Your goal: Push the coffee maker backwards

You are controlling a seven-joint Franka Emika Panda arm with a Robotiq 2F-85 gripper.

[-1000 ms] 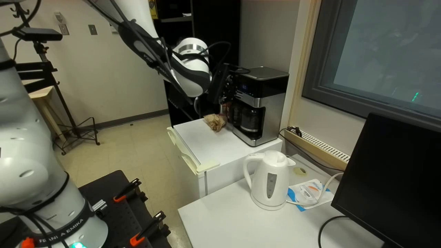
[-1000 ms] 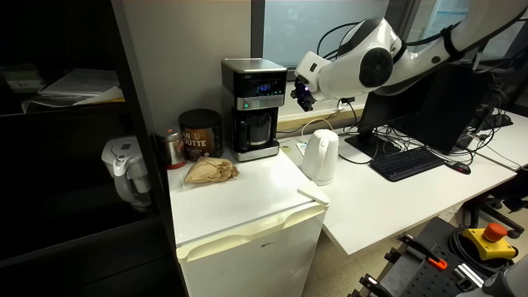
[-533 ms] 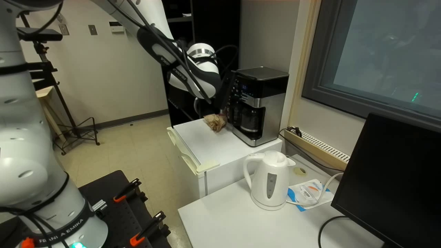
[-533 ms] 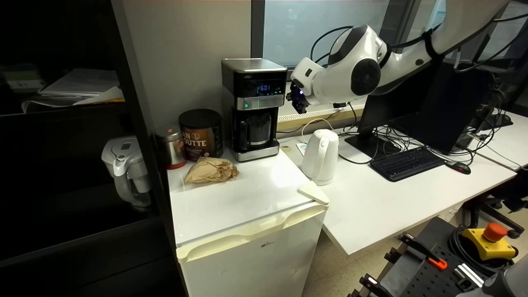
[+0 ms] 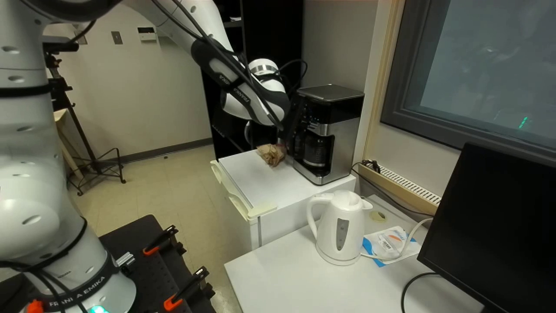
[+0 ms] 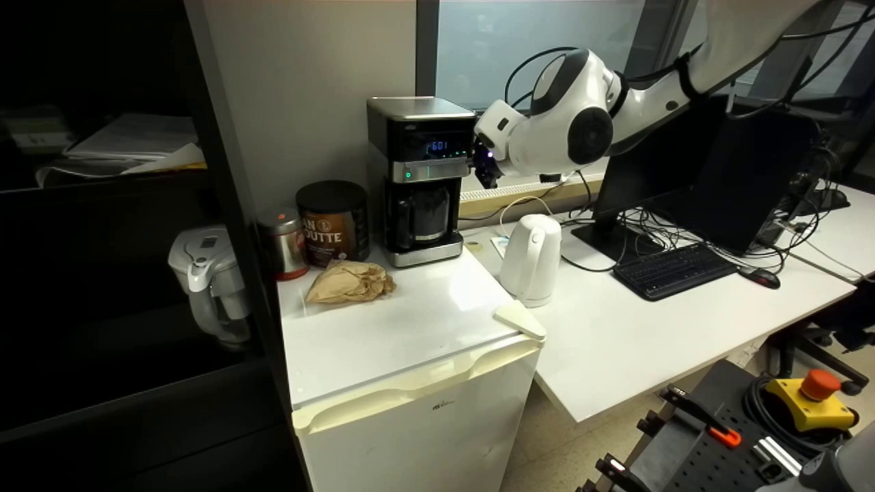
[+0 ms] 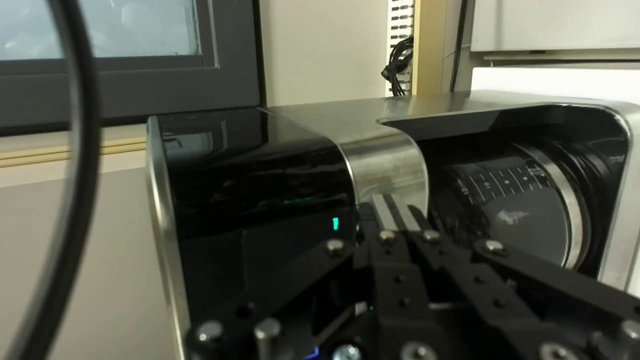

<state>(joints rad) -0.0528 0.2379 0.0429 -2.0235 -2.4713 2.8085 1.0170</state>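
The black and silver coffee maker [image 5: 345, 139] stands upright on the white fridge in both exterior views, here with its lit display [image 6: 437, 147]. Its dark glass carafe [image 6: 431, 217] sits in the lower recess. In the wrist view the coffee maker [image 7: 260, 165] fills the middle, lying sideways in the picture. My gripper [image 7: 396, 212] has its two fingers together with nothing between them. The fingertips point at the silver band between the control panel and the carafe recess. The gripper [image 6: 476, 164] is at the machine's right front edge; I cannot tell whether it touches.
A white kettle [image 6: 530, 263] stands on the desk beside the fridge [image 6: 383, 348]. A brown paper bag [image 6: 351, 281], a dark coffee tin [image 6: 333, 225] and a metal canister [image 6: 284, 244] are on the fridge. A wall and window frame [image 5: 404, 87] lie behind the coffee maker. A monitor [image 5: 491, 221] stands on the desk.
The arm has moved toward the coffee maker, and the gripper is now closer to its front at the height of the silver band. The coffee maker has not visibly moved.
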